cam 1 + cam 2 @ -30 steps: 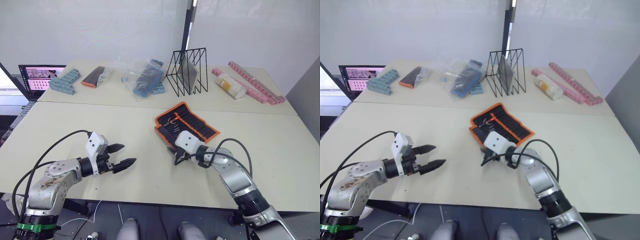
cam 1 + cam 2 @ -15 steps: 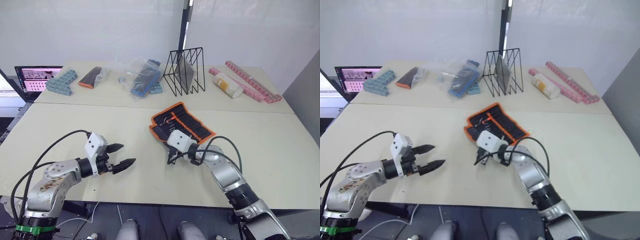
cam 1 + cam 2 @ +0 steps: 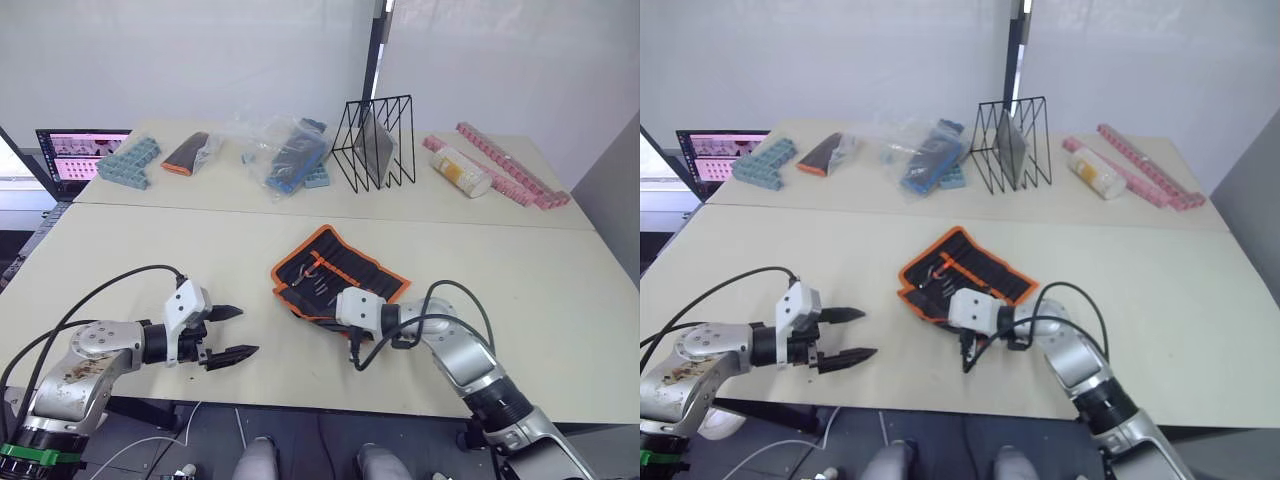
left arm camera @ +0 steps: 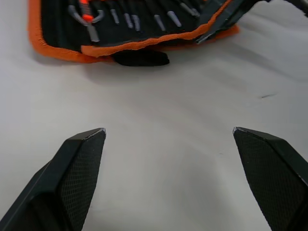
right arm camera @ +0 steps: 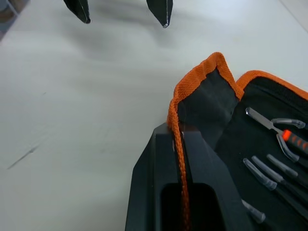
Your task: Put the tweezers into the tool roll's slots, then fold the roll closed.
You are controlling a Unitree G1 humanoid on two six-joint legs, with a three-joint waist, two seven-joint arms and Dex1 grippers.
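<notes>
The tool roll (image 3: 335,283) lies open on the near counter (image 3: 150,245), a bit right of the middle. Its near edge is partly hidden behind the right tool (image 5: 179,144), which is clamped on the orange trim there and lifts that flap up. The head views don't really show that pinch, but the right wrist view does: the trim runs straight between the two closed black fingers. The tweezers (image 5: 269,171) sit in the roll's slots, though their lower ends are cut off in that view and they're tiny specks from the head camera. The left tool (image 3: 225,333) hovers over bare counter to the left of the roll, spread wide and holding nothing. There's plenty of open counter between it and the roll. On the far counter, a wire rack (image 3: 377,142) and bagged items (image 3: 285,150) stand well apart from everything.
</notes>
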